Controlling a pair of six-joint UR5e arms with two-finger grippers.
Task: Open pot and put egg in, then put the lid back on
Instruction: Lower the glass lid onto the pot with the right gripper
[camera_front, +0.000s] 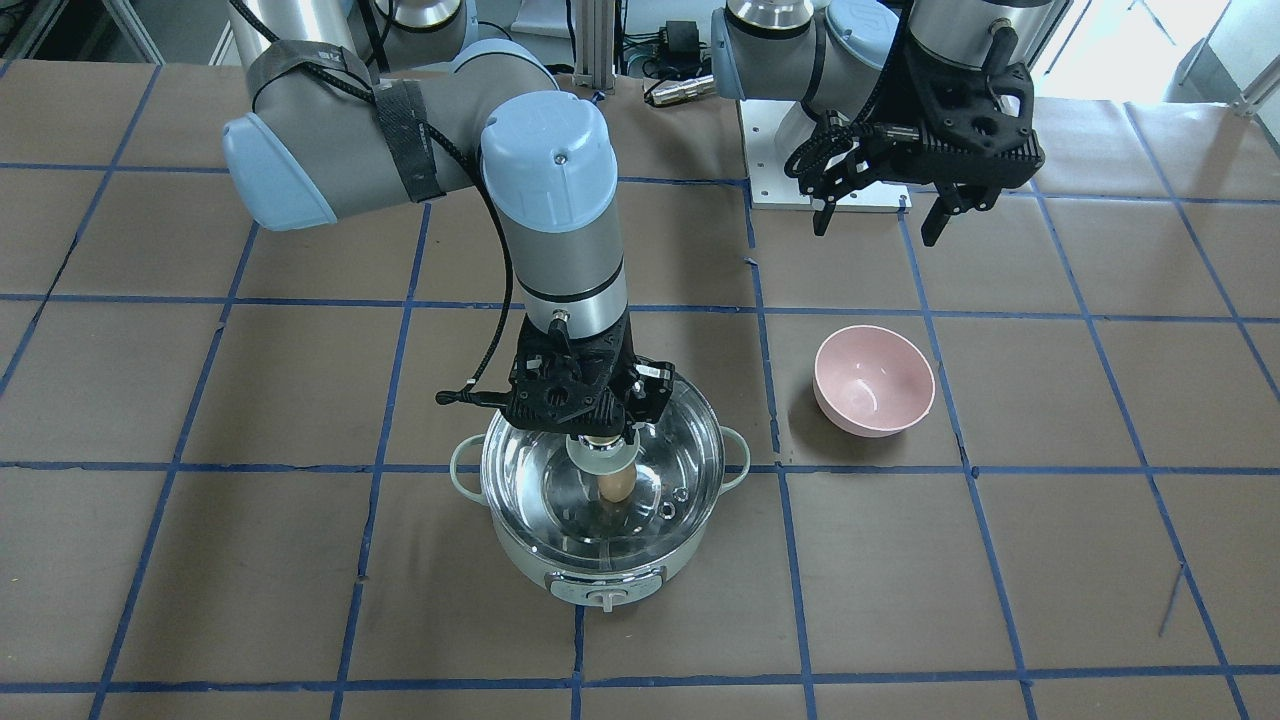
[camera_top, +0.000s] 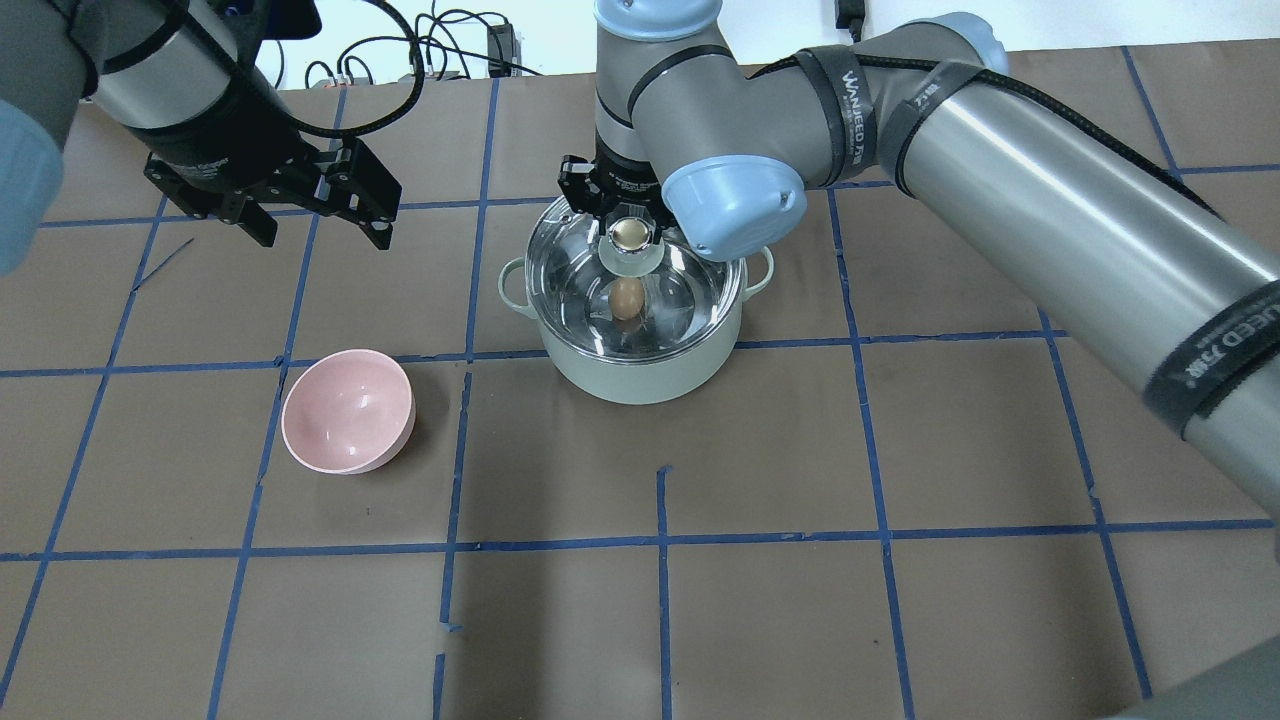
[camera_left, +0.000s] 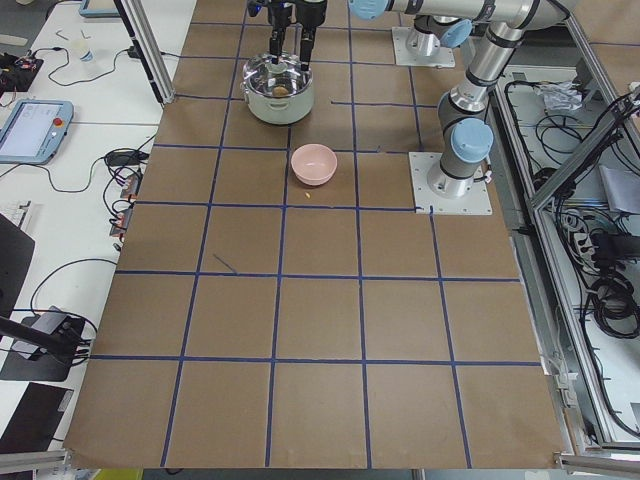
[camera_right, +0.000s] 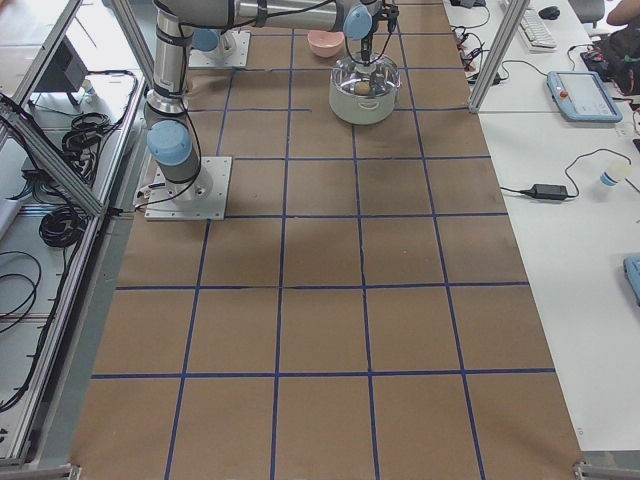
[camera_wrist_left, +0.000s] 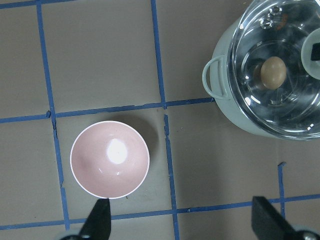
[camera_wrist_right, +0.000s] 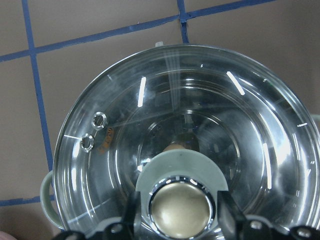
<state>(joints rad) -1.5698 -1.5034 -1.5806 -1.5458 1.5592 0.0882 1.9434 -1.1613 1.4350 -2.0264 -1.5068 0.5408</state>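
Overhead exterior: right gripper (camera_top: 632, 236) opens around knob of lid (camera_top: 575, 275) resting on pot (camera_top: 640, 378), bowl (camera_top: 345, 408) well apart.

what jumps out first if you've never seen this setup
The mint-green pot in the middle of the table draws the eye: a glass lid covers it, a brown egg shows through, and the right tool straddles the lid's gold knob. On the robot's left of the pot stands an empty pink bowl, with the left tool hanging open in the air, apart from it.
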